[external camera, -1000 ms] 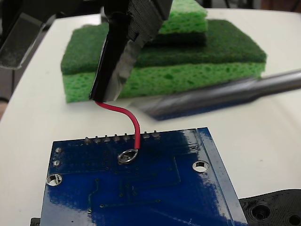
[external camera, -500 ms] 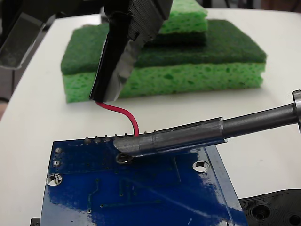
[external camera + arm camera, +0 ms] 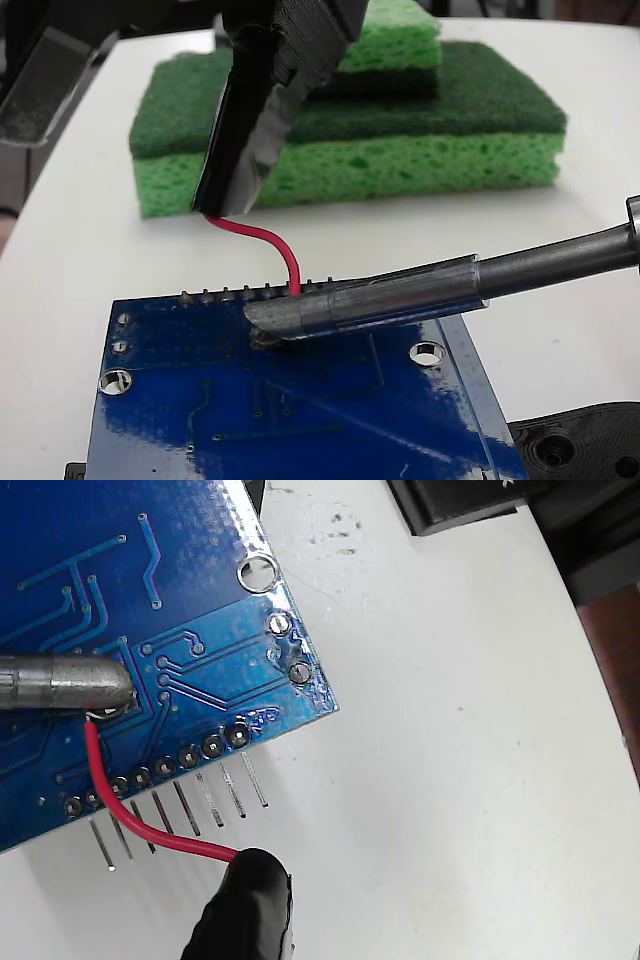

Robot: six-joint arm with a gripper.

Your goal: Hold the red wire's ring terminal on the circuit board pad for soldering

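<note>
On my fixed view, starting at the left, my black two-finger gripper (image 3: 225,205) is hanging over the white table (image 3: 80,250), its fingers pinched shut on the upper end of the thin bright red insulated wire (image 3: 262,238). The wire is curving down and rightward onto the glossy blue rectangular circuit board (image 3: 300,410). Its tiny silvery ring terminal (image 3: 264,340) is lying on the board just below the row of dark solder pins (image 3: 260,293), mostly covered by the tip of the grey metal soldering rod (image 3: 400,297), which is reaching in from the right and touching it. I cannot make out the pad beneath it. Behind, green sponges (image 3: 400,130) are sitting stacked.

On my wrist view, the rod's tip (image 3: 60,683) is pressing where the wire (image 3: 130,820) is meeting the board (image 3: 150,600), and the gripper (image 3: 245,910) is clamping the wire's other end at the bottom.
</note>
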